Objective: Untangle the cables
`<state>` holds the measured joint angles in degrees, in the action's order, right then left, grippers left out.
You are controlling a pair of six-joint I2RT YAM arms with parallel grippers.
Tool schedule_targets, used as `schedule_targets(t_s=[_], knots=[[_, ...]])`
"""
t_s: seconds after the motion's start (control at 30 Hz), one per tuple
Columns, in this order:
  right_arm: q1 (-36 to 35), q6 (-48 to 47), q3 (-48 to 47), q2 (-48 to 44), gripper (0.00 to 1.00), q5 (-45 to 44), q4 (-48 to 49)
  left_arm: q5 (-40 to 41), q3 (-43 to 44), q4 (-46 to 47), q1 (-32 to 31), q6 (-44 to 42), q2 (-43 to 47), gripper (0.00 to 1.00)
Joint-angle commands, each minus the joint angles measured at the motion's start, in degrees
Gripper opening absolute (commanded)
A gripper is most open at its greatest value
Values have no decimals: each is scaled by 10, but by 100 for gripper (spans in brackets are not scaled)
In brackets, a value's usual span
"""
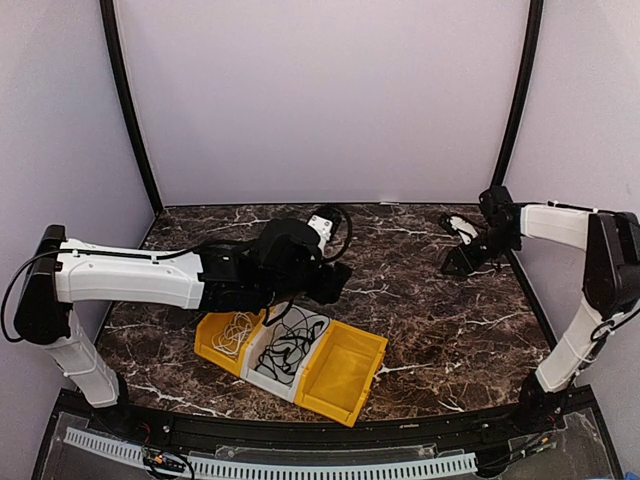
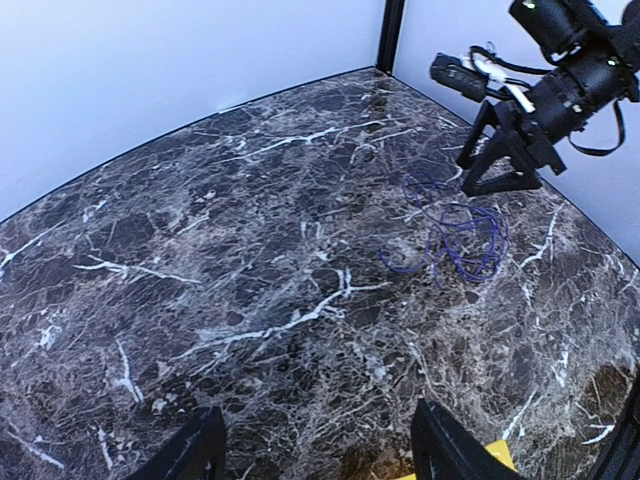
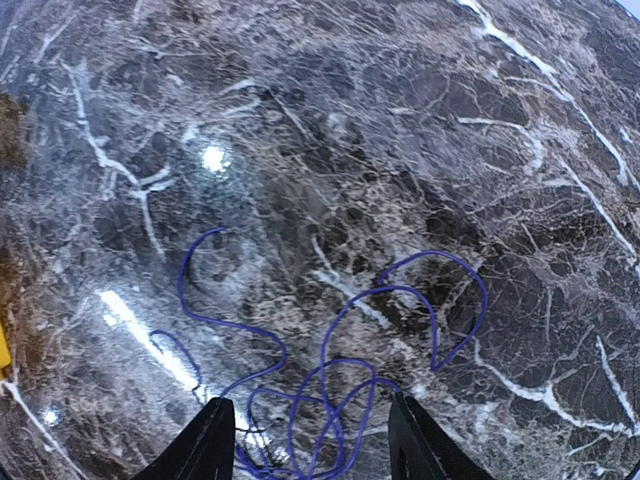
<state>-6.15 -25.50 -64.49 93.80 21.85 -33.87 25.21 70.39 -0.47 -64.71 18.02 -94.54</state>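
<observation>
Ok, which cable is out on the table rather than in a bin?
The blue cable, loose on the table by the right gripper. The white cable lies in the left yellow bin, the black cable in the white bin.

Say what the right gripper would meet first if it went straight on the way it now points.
Most likely the blue cable, whose loops lie on the marble table just ahead of the open right gripper; depth is hard to judge.

Blue cable (image 2: 450,245), loosely looped, lying flat
</observation>
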Motion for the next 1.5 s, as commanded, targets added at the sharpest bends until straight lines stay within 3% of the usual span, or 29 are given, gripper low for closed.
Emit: schedule_targets(t_s=[0.0,0.37,0.73,0.8,0.87,0.93,1.47], knots=[[9,26,-39,52,47,-56,14,-68,1,48,1,5,10,65],[22,53,-107,152,39,-105,27,-80,-39,65,1,30,29,65],[22,46,-153,227,37,-97,45,-90,-43,70,1,40,31,64],[22,41,-155,235,24,-91,49,-89,-46,72,1,41,31,64],[22,39,-156,240,4,-85,52,-89,-51,77,1,42,30,64],[22,41,-154,239,0,-77,49,-92,-52,82,1,44,27,64],[11,8,-122,-84,0,94,-62,-122,13,140,1,-10,-27,65]])
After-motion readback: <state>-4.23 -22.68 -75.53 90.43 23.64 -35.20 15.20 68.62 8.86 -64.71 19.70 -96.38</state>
